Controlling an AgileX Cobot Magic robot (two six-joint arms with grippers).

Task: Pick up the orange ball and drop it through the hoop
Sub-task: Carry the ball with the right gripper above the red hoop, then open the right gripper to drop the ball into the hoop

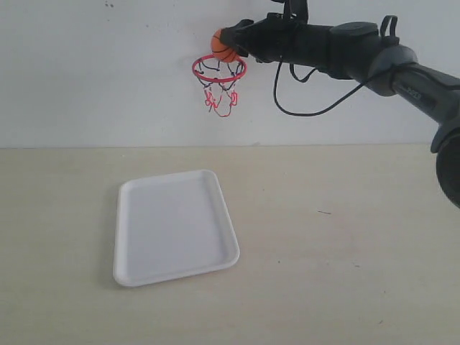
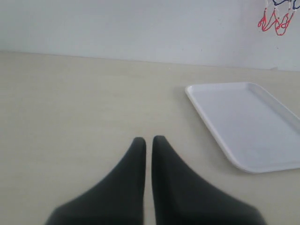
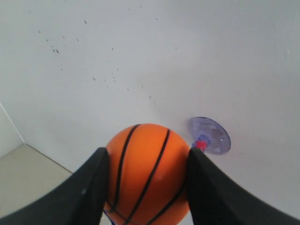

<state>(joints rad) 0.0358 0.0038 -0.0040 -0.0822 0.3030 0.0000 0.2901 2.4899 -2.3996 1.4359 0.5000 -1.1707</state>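
Black left pincer (image 2: 148, 140) of mine pressed closed, empty, over beige table (image 1: 345, 251); white tray (image 1: 172, 223) nearby. Hoop (image 1: 219, 78) on wall (image 1: 86, 72) beyond tray; orange ball (image 1: 223, 46) just above its red rim, clamped in my right pincer (image 3: 147, 154).

Right arm (image 1: 359, 54): raised high, stretched level toward the table's far edge.
Right gripper (image 1: 230, 39): fingers (image 3: 89, 187) clamped on either side of the orange ball (image 3: 145, 173).
Left gripper (image 2: 148, 140): low over the tabletop, fingertips drawn together to a thin slit.
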